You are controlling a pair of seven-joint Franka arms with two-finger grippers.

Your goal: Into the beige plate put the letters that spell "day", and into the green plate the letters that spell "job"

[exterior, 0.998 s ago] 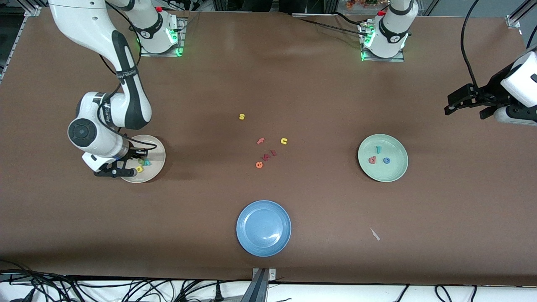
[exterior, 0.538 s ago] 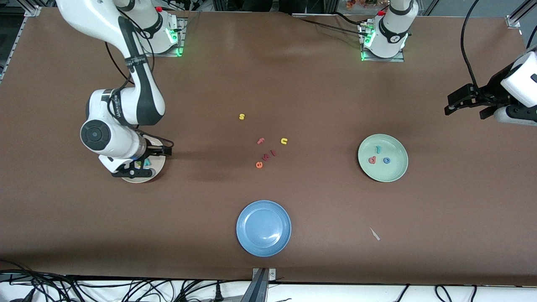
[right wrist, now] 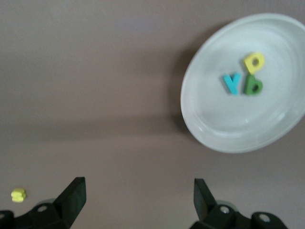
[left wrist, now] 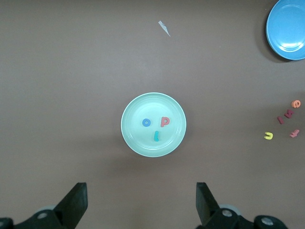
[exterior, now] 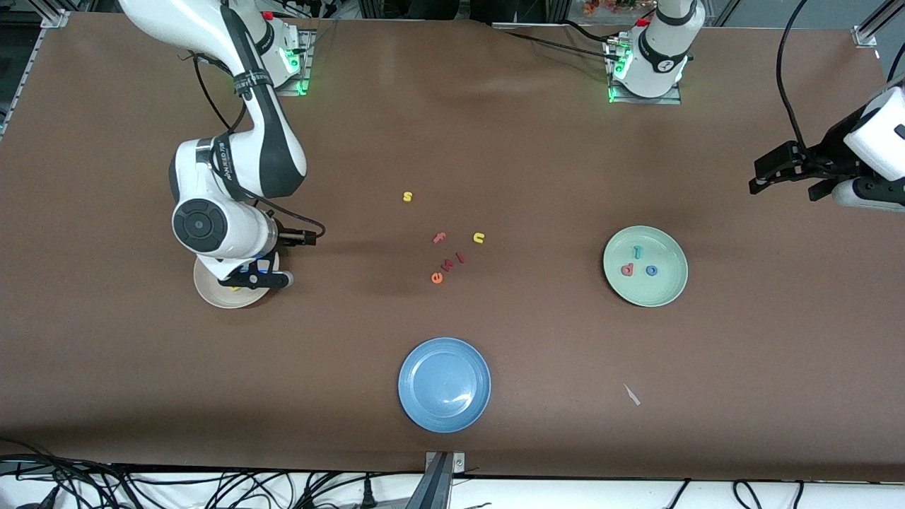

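Brown table [exterior: 495,141]: beige plate [right wrist: 267,129] holds "day" letters [right wrist: 245,76].

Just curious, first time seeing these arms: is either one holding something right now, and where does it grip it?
Nothing is held. The right gripper and the left gripper both have open, empty jaws.

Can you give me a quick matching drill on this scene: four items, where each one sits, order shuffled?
Items:
1. teal "y"
2. blue "o"
3. yellow "s"
4. right gripper

Places:
A. in the green plate
B. bare table, farther from the front camera than the other loose letters
C. open, over the beige plate's edge
D. in the beige plate

Pairs: 1-D, 2-A, 3-B, 4-C
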